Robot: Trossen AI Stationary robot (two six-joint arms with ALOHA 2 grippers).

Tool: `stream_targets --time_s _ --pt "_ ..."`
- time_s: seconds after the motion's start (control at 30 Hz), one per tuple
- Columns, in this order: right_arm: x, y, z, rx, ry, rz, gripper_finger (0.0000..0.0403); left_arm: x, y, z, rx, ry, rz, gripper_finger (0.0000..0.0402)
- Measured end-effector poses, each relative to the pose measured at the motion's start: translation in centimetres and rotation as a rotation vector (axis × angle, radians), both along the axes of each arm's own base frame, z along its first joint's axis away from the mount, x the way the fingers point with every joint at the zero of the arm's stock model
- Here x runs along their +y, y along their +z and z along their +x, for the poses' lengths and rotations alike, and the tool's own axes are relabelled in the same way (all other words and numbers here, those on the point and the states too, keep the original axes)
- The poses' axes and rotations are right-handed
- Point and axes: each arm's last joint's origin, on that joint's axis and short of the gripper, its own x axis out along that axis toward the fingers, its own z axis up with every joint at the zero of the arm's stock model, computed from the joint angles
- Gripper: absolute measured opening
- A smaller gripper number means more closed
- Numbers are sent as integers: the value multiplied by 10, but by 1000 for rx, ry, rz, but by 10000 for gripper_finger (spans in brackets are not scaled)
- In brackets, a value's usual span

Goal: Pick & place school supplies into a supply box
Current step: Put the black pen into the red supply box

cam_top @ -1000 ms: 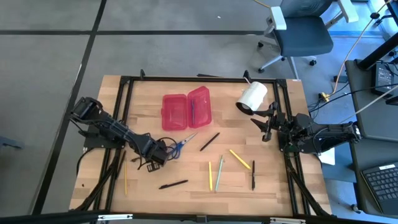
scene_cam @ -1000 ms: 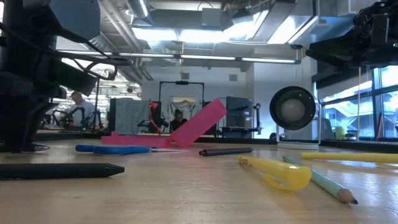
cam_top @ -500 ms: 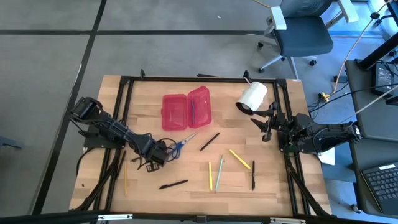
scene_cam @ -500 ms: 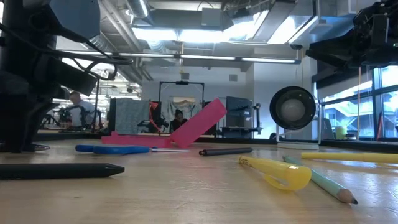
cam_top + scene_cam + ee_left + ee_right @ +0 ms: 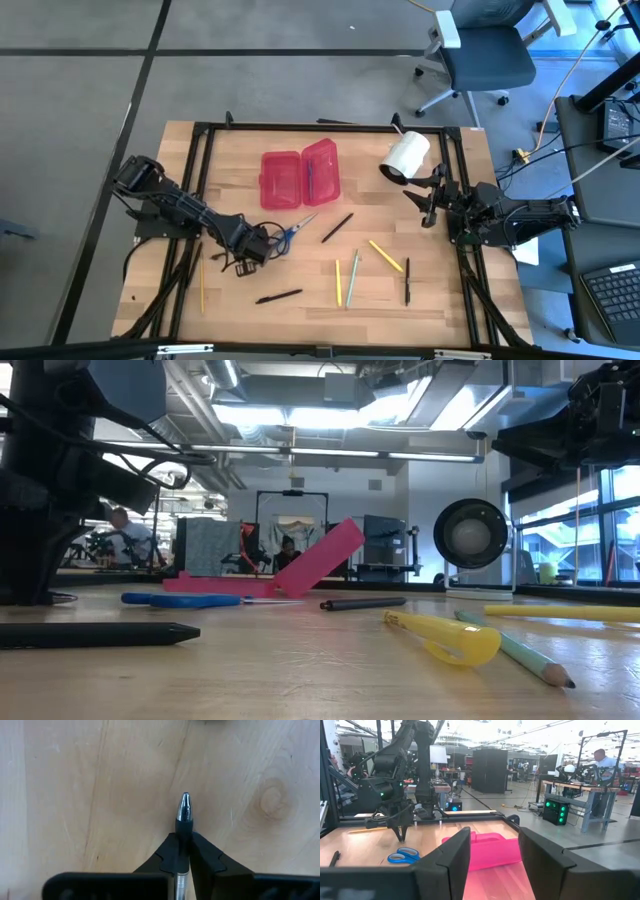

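1. Black and two-fingered, the left gripper (image 5: pixel 252 250) stood low over the wooden table (image 5: pixel 250 160), and its jaws were closed on a thin pen with a black grip and a silver tip (image 5: pixel 183 820).
2. In the left wrist view the silver tip of this pen stuck out past the jaws, over bare wood; the pen's black grip showed between the fingers (image 5: pixel 165 857).
3. Small blue-handled scissors (image 5: pixel 287 233) lay just beside the jaws of the left gripper, on the side toward the red-pink translucent plastic box (image 5: pixel 300 177).
4. This box lay open with its two halves side by side, beyond the scissors from the left jaws; one dark thin item lay inside one half.
5. A long yellow pencil (image 5: pixel 201 283) and a black pen (image 5: pixel 279 296) lay on the table near the left gripper, apart from it.
6. The right gripper (image 5: pixel 428 203) waited at the other edge of the table, its jaws partly open and holding nothing.
7. In the right wrist view the pink box showed between its two dark fingers (image 5: pixel 454 855), farther off.
8. A big white lamp (image 5: pixel 404 156) lay just beside the right gripper.
9. Between both grippers, well apart from either jaws, lay a black marker (image 5: pixel 337 227), a yellow pen (image 5: pixel 385 256), a second yellow pencil (image 5: pixel 338 283), a green pencil (image 5: pixel 351 279) and a dark pen (image 5: pixel 407 281).
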Motion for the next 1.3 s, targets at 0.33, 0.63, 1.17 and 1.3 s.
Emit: stream_targets --time_s 0.33,0.63,1.17,1.3 --pt "0 0 0 0 0 0 172 12 45 7 -242 154 -54 20" --pt "0 0 0 -1 0 0 172 54 107 51 -912 367 -73 33" --pt "0 0 0 -2 0 0 172 173 93 69 -1127 919 124 35" --pt "0 1 0 -8 0 0 172 191 76 80 -1125 917 92 37"
